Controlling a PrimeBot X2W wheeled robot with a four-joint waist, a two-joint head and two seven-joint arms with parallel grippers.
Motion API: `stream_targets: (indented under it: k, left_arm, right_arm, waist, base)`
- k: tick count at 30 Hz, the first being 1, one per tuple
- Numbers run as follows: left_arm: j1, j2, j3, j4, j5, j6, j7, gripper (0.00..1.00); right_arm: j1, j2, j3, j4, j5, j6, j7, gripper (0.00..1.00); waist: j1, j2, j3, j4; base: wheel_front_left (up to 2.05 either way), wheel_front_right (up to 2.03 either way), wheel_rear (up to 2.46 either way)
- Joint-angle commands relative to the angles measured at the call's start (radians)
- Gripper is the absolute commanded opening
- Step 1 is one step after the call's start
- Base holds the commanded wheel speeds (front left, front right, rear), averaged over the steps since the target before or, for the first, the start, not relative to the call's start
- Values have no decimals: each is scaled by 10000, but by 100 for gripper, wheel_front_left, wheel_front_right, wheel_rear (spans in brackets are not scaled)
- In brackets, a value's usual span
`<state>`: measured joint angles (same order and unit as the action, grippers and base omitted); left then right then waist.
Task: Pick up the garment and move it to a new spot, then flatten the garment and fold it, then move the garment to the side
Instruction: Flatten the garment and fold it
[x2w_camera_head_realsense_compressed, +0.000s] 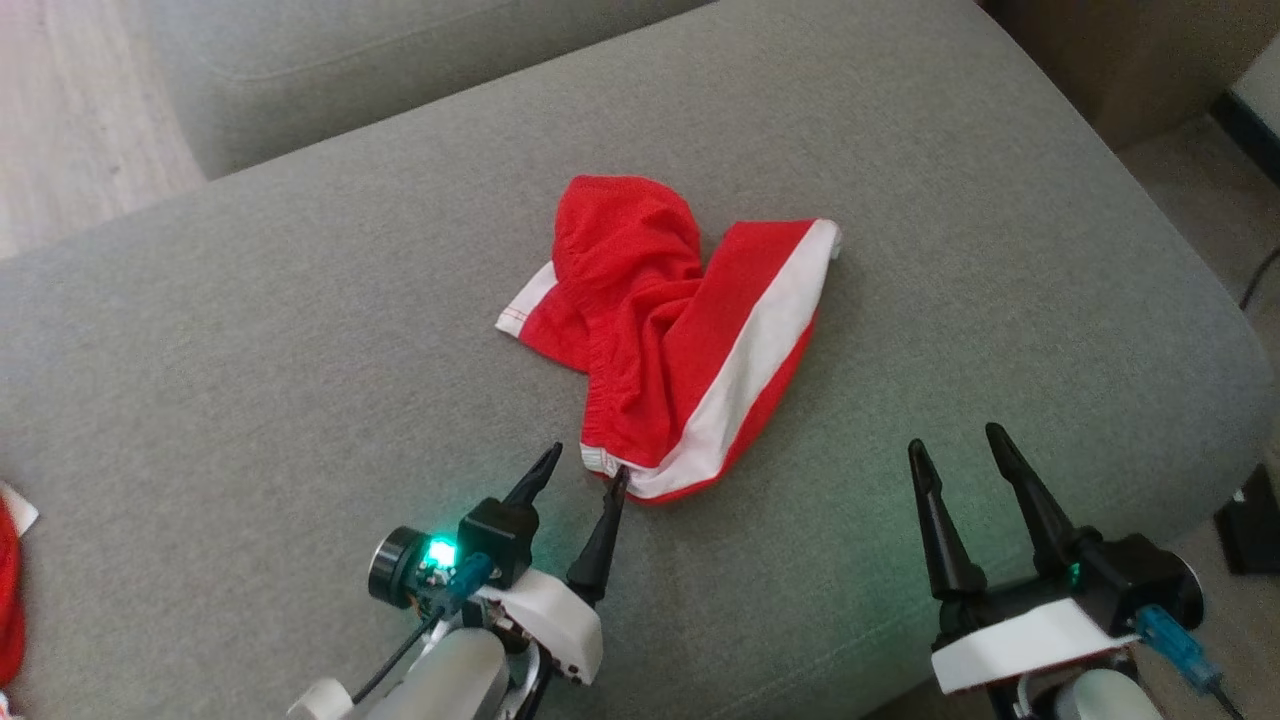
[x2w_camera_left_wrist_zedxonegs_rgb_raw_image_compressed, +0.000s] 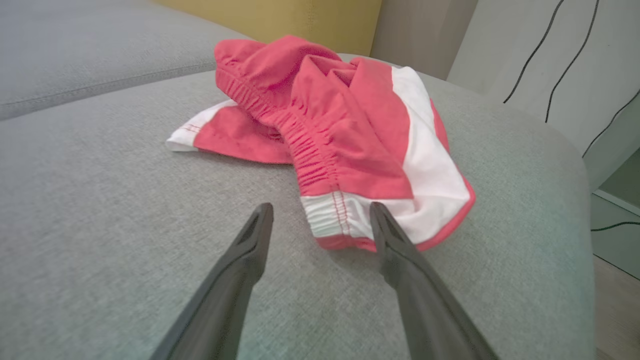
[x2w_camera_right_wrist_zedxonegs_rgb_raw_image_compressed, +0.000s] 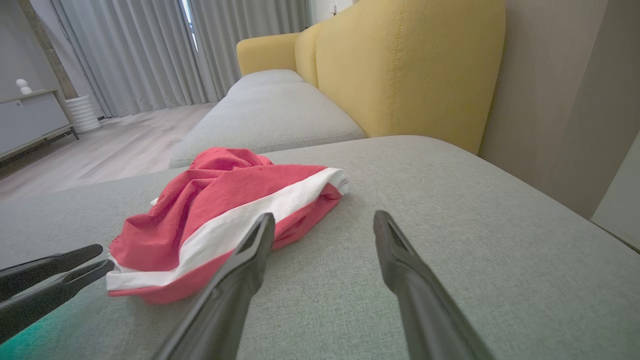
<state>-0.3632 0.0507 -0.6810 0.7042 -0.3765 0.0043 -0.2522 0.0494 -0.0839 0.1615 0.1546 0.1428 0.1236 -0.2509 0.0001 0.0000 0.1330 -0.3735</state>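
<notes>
Garment (x2w_camera_head_realsense_compressed: 640, 300), long axis near-left to far-right (along its white stripe (x2w_camera_head_realsense_compressed: 762, 350))

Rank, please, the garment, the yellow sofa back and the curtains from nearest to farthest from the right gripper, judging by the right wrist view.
1. Garment: just left of the right gripper, beside its left finger.
2. Yellow sofa back: ahead and to the right, beyond the cushion.
3. Curtains: far across the room, upper left.

Both pincers (x2w_camera_head_realsense_compressed: 585, 463) (x2w_camera_head_realsense_compressed: 955, 435) wide apart
</notes>
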Motion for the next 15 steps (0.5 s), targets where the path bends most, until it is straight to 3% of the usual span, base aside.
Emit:
stream_targets:
  k: [1, 15]
  left_arm:
    - [-392, -5, 187, -173, -91, 47, -95, 100]
    - [-621, -5, -323, 89, -444, -38, -95, 100]
  right_arm:
    - [-378, -205, 271, -325, 66, 71, -109, 100]
    - [-430, -233, 365, -308, 23, 71, -109, 100]
  waist:
    - [-1, 0, 88, -96]
    - [-1, 0, 69, -216]
  base:
    - [0, 0, 0]
    - [0, 0, 0]
